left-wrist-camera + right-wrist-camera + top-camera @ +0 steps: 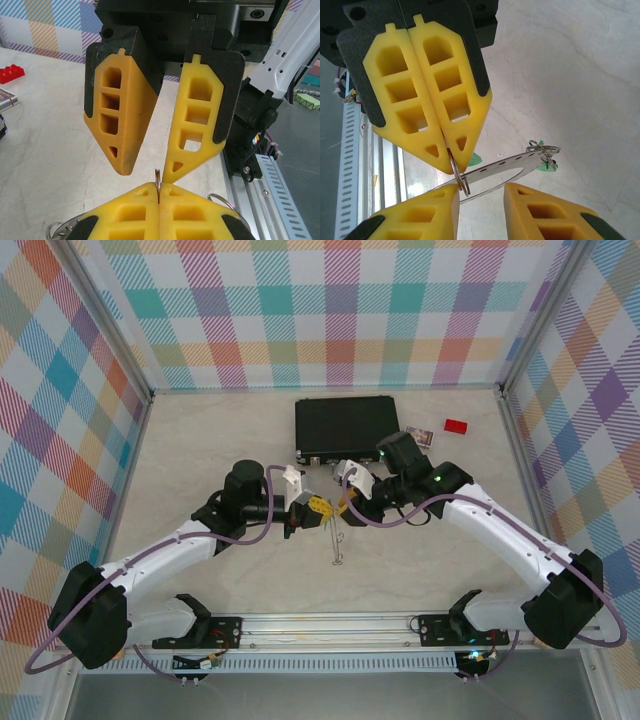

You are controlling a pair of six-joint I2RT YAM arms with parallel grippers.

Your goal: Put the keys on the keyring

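The keyring point(507, 164), a flat grey hoop with holes, hangs between both grippers over the table; from above it shows as a thin dangling line point(335, 540). My left gripper point(159, 192) is shut on a small split ring point(458, 172) threaded on the hoop. My right gripper point(480, 192) faces it, open, with the hoop beyond its fingertips and its left finger point(427, 212) beside the split ring. Green tags of the keys point(548, 166) hang at the hoop's far end under small wire rings, and another green tag point(476, 159) peeks out behind the left gripper's fingers point(445, 105).
A black case point(347, 423) lies at the back of the table. To its right are a small card point(420, 436) and a red block point(456, 425). A metal rail point(330, 625) runs along the near edge. Checked walls enclose the table on three sides.
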